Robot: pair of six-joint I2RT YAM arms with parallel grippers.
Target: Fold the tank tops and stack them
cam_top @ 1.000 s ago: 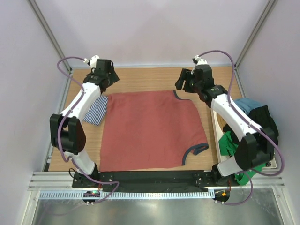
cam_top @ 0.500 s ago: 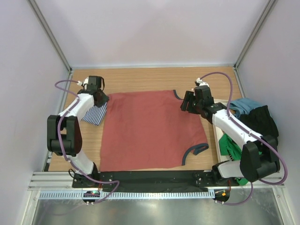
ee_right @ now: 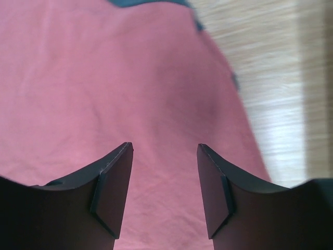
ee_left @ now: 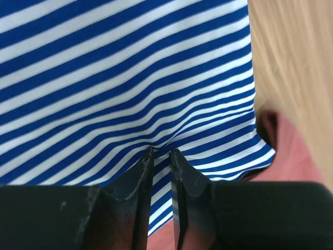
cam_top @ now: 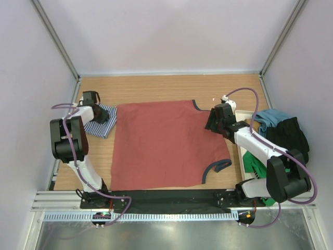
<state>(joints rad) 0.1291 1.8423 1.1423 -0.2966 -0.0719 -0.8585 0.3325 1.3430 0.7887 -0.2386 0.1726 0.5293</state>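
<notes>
The rust-red tank top (cam_top: 161,146) lies spread flat across the middle of the table, a dark-trimmed strap (cam_top: 216,166) curling at its near right corner. The navy-and-white striped tank top (cam_top: 104,122) lies folded beside its far left corner. My left gripper (cam_top: 96,108) is down on the striped top's far end. In the left wrist view its jaws (ee_left: 162,150) stand almost together, and the stripes (ee_left: 130,78) pucker toward the tips. My right gripper (cam_top: 210,122) hovers low over the red top's right edge, its jaws (ee_right: 164,147) open above red cloth (ee_right: 130,78).
A white bin (cam_top: 242,112) at the right edge of the table holds green (cam_top: 255,159), teal (cam_top: 270,117) and black (cam_top: 291,135) clothes. Bare wood (cam_top: 156,86) shows along the far side. Metal frame posts stand at both back corners.
My left gripper swung left and down onto the striped top and almost closed on it. My right gripper came nearer and lower, to the red top's right edge, its jaws slightly narrower.
</notes>
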